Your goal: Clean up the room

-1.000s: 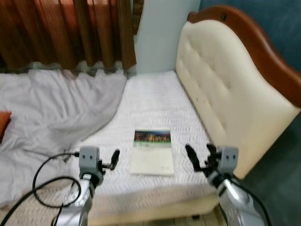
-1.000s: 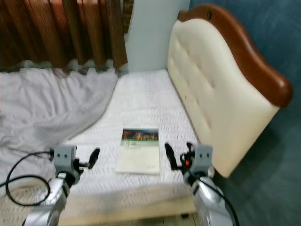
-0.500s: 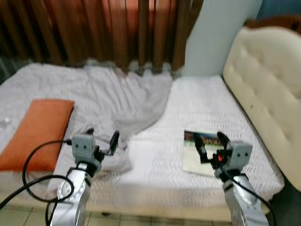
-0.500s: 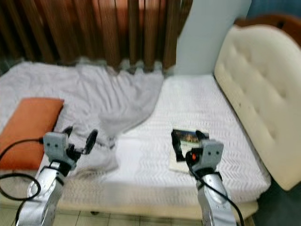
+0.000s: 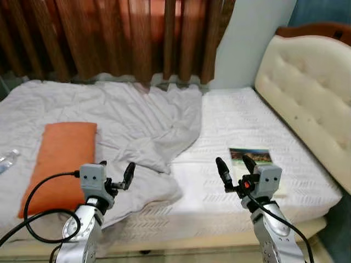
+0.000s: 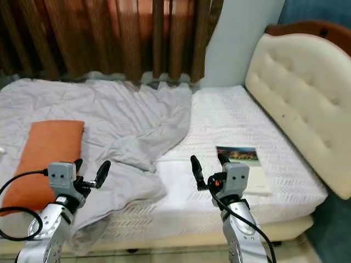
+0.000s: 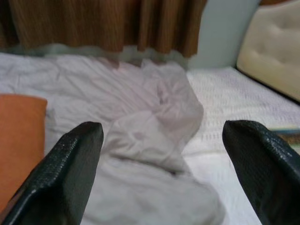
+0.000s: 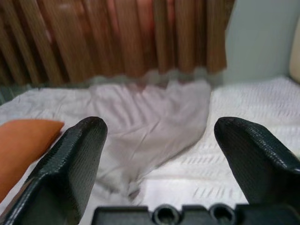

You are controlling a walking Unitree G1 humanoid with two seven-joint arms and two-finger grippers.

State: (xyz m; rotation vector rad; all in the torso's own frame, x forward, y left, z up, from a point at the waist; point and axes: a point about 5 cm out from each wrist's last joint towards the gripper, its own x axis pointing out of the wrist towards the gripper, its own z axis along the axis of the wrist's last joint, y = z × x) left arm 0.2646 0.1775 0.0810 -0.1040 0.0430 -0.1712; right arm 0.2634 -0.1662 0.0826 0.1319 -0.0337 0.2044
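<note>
— How do the fingers stand on the left gripper (image 5: 116, 174)?

— Spread wide and holding nothing. It sits at the lower left of the left eye view, raised over the near edge of the bed (image 5: 230, 118). In the left wrist view one black finger (image 7: 61, 173) sits at the lower left and the other at the lower right, with rumpled cloth showing between them.

— And the right gripper (image 5: 235, 167)?

— Also parted wide and empty, touching nothing. It is at lower centre-right of the left eye view, above the white mattress cover.

— What lies closest to it?

— A book (image 5: 256, 166) with a photo strip along its top edge, flat on the mattress just behind and right of the right gripper, partly hidden by it.

— And by the left gripper?

— A crumpled grey sheet (image 5: 148, 123) covers the middle and left of the bed, its bunched edge just beyond that gripper. An orange pillow (image 5: 60, 156) lies on the sheet at the left. A clear plastic bottle (image 5: 6, 160) rests at the far left edge.

— Further out?

— A cream tufted headboard (image 5: 304, 101) with a wooden rim fills the upper right, and brown curtains (image 5: 115, 35) hang across the top.
</note>
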